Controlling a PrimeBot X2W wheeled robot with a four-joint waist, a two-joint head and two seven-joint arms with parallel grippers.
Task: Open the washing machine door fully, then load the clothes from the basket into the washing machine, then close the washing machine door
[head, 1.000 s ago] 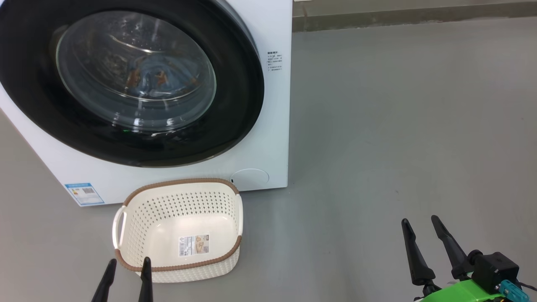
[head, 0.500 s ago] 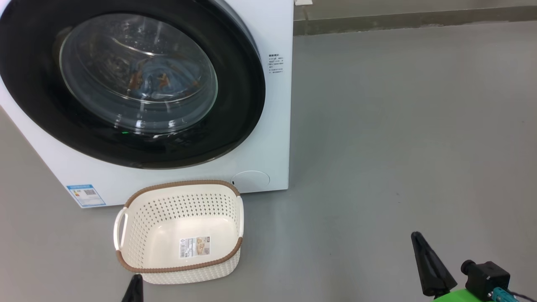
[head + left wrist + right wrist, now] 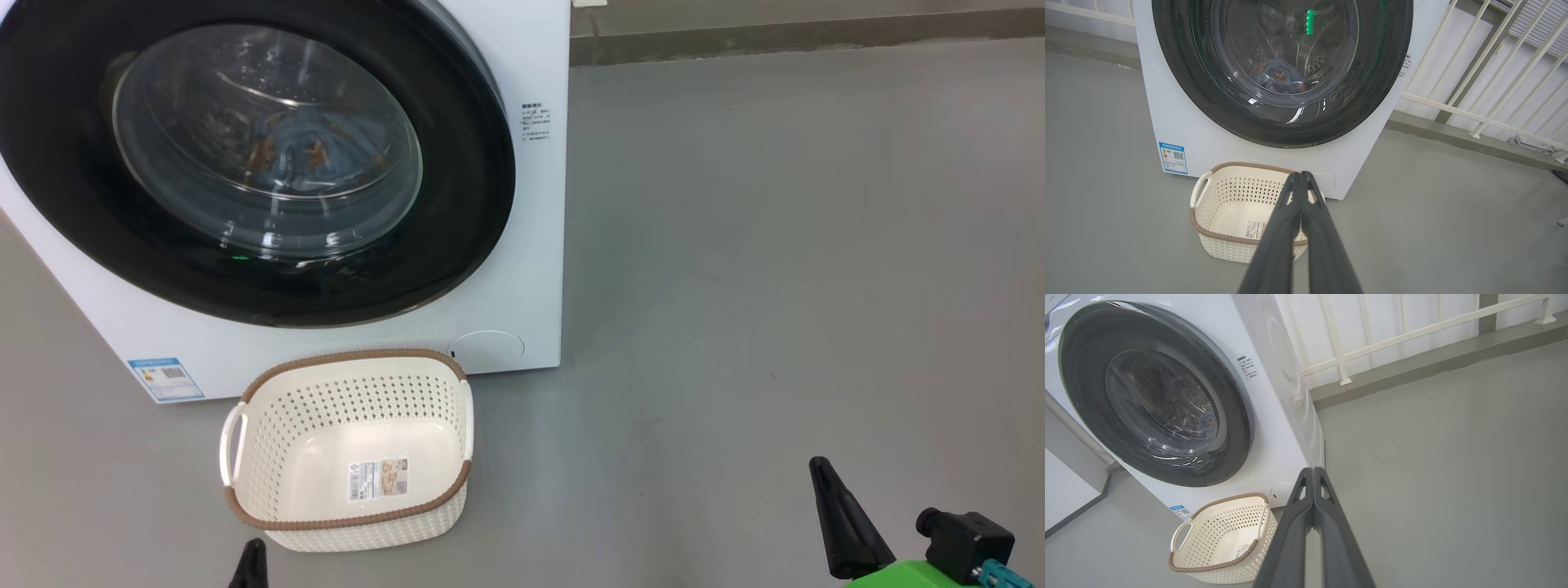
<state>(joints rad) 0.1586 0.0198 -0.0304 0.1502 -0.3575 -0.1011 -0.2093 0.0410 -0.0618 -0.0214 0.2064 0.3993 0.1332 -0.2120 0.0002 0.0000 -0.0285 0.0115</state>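
The white washing machine stands at upper left with its round black door shut flat against the front. Behind the glass window lie the light blue clothes, also seen as clothes in the left wrist view. The cream basket with a brown rim sits on the floor before the machine, holding only its paper label. My left gripper peeks up at the bottom edge just in front of the basket; my left gripper has its fingers pressed together. My right gripper is at lower right, fingers together, holding nothing.
Bare grey floor stretches to the right of the machine up to a low kerb. White railings run behind and to the right of the machine. A blue sticker and a round cap mark the machine's lower front.
Both grippers have gone from open to shut, and both have dropped lower in the head view. The door, clothes and basket have not moved.
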